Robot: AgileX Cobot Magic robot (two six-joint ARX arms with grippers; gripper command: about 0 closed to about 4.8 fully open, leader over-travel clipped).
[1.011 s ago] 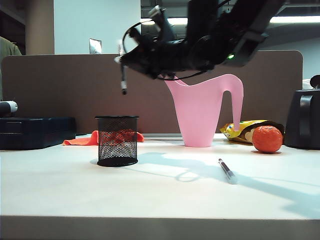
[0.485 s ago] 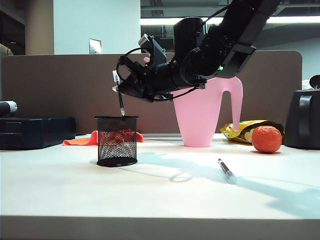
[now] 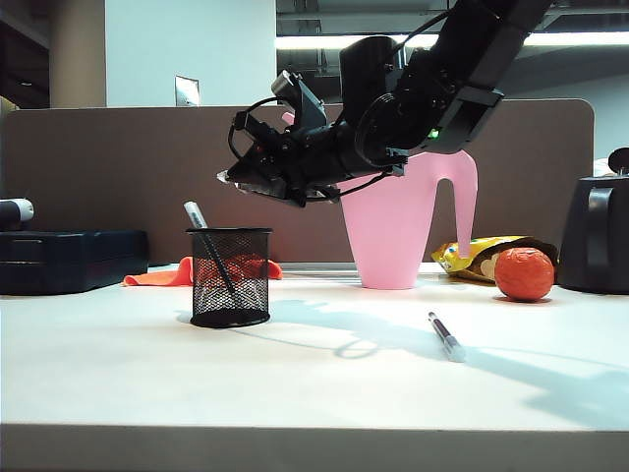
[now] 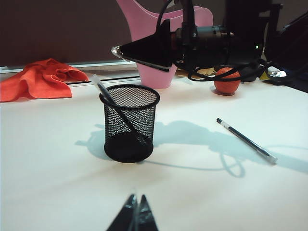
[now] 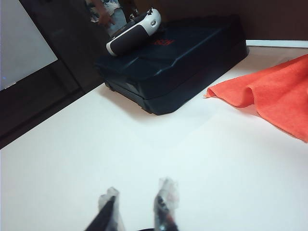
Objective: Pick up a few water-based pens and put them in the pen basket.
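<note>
One water-based pen [image 3: 206, 248] [image 4: 111, 105] leans inside the black mesh pen basket [image 3: 230, 277] [image 4: 129, 123], its pale cap poking above the rim. A second water-based pen [image 3: 446, 336] [image 4: 246, 140] lies flat on the white table, right of the basket. My right gripper [image 3: 234, 177] [image 5: 137, 196] hovers just above the basket, open, nothing between its fingers. My left gripper [image 4: 135, 198] is shut and empty, well above the table on the near side of the basket; it does not show in the exterior view.
A pink watering can [image 3: 401, 218] stands behind the basket. An orange ball [image 3: 525, 273] and a snack bag [image 3: 474, 256] sit at the right. An orange cloth [image 3: 162, 273] [image 5: 274, 94] and a dark case [image 3: 69, 258] [image 5: 178, 62] lie at the left.
The right gripper came down over the basket with a pen, then opened. The pen dropped in and now leans against the rim.
</note>
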